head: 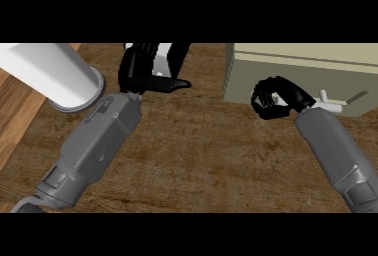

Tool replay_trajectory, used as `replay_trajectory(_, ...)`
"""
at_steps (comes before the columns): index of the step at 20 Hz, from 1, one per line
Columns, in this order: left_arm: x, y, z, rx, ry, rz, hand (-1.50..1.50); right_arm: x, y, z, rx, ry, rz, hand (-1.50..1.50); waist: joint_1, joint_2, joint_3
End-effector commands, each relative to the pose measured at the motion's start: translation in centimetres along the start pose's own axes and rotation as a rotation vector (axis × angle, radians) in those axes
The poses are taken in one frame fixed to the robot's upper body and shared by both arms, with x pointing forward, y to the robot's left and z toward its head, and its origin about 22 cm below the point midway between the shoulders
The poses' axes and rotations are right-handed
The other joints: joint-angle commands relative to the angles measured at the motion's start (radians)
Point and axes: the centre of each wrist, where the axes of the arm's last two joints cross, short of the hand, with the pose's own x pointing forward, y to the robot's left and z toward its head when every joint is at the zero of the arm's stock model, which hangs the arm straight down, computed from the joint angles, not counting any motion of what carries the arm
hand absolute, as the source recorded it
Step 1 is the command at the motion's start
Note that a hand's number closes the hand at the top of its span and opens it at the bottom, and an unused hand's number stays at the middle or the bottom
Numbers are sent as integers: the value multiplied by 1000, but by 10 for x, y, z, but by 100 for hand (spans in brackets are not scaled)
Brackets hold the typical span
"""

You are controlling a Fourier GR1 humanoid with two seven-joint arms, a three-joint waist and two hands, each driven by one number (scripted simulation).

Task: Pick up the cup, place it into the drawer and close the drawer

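- Beige drawer unit (303,75) is your landmark; its front appears shut, with the right robot hand (275,100) curled empty beside the white handle (331,104).
- Left of it, the left robot hand (148,75) curls round something white, possibly the cup; you cannot tell.
- White cylinder (55,75) lies further left on the counter (199,150).

Kitchen-type setting, seen steeply from above. Dark brown wood-grain counter top (199,150) fills most of the view, with a lighter wooden strip (18,110) along the left edge. A pale beige drawer unit (303,70) with a white handle (328,104) stands on it at upper right.
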Motion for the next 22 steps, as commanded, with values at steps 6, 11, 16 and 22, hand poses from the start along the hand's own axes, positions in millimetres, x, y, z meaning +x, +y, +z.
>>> replay_trajectory(6,3,19,11,-42,19,11,-150,17,-91,2,-204,20,-28,150,55,14,-4)
replay_trajectory(11,10,20,7,-59,16,5,-150,20,-102,5,-213,4,-41,150,73,16,-4)
replay_trajectory(16,7,26,14,-78,22,32,-150,22,-115,12,-216,-14,-72,150,78,18,-6)
replay_trajectory(22,8,28,16,-74,24,46,-150,20,-119,18,-199,-15,-88,150,88,18,-6)
